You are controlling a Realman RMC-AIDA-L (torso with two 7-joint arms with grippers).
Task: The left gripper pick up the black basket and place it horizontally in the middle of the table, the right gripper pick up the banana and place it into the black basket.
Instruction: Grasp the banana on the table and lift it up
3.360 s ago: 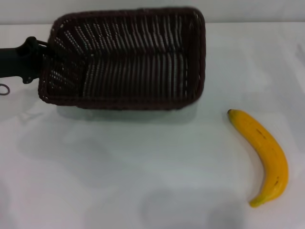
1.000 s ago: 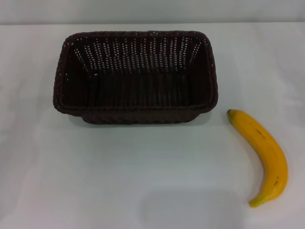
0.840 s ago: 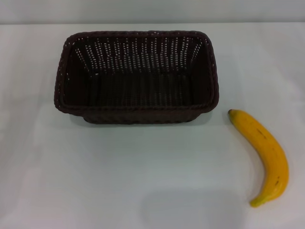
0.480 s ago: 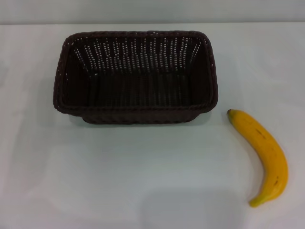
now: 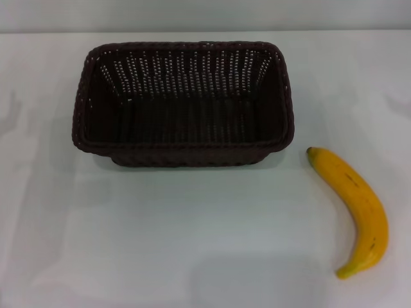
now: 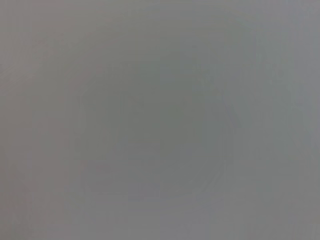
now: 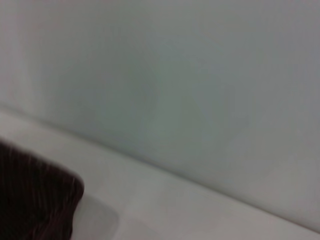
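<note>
Yellow banana (image 5: 357,208) right of black basket (image 5: 183,102), untouched.

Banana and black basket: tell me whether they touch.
Apart. The head view shows a strip of bare white table between the banana stem tip and the black basket nearest corner.

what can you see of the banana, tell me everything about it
The banana is a single curved fruit, ripe yellow with a few small dark specks and a dark stem tip at its far end. It lies flat on the white table, off to the right of the basket and apart from it. Nothing but the table touches it, and no gripper shows near it.
</note>
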